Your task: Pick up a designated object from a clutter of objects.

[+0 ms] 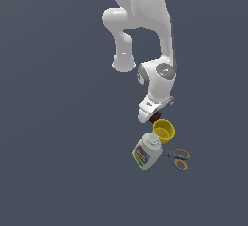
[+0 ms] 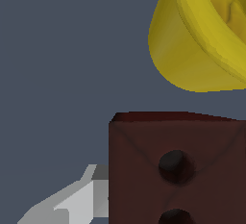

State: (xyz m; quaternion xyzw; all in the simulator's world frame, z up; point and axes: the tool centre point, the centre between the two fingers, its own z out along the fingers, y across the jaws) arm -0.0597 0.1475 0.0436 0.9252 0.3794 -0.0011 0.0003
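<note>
One of my fingers (image 2: 72, 201) lies just beside the brown block (image 2: 175, 170); whether my jaws grip it, I cannot tell. The block sits right under my wrist, near the yellow cup (image 1: 164, 130). I judge a straight vertical lift best. The bottle (image 1: 146, 152) and scissors (image 1: 178, 158) lie beyond; elsewhere is open floor.

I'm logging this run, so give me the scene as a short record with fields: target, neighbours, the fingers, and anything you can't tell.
target: brown block, dark reddish-brown, round holes on its visible face
arm: hand low over the block, hiding most of it in the exterior view
fingers: one grey finger beside the block; contact cannot be told
nearest neighbour: yellow cup, close beside the block
other clutter: white bottle with colourful label, orange-handled scissors
unknown: whether the block is gripped or lifted
</note>
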